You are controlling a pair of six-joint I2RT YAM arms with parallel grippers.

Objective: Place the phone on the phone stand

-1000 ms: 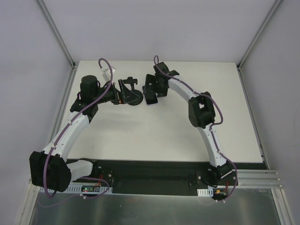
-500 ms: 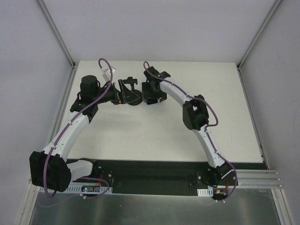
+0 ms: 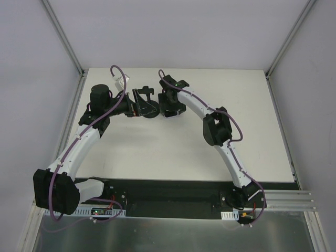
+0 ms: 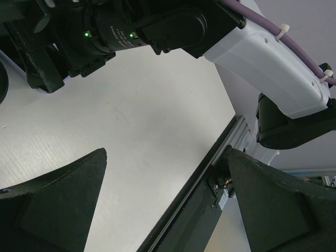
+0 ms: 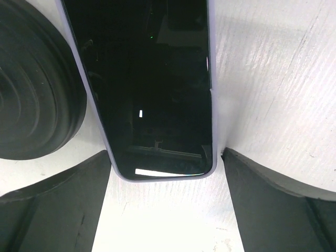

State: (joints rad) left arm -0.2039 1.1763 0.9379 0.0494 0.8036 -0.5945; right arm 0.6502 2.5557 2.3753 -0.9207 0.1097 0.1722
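Right wrist view, near edge: the right jaws are held wide, one finger (image 5: 58, 210) at 7 o'clock and the other at 5 o'clock, with nothing gripped. The phone (image 5: 152, 79) is laid flat, screen up, on the surface (image 5: 273, 79). Its near short end is closely flanked by the two tips, and its long axis is run straight toward 12 o'clock. The jaws are thus set across the short width. The right arm is judged the nearer, and closing on the pale long edges is what the next move calls for.

At 9 o'clock of the phone, just beside it, the disc base of the phone stand (image 5: 31, 100) is seen; whether they touch cannot be told. Little room is left there for the 7 o'clock finger, so the base could be nudged.

Top view: the stand is found at 9 o'clock of the right jaws. Beyond it, again at 9 o'clock, the left jaws are held wide and empty, close beside the stand.
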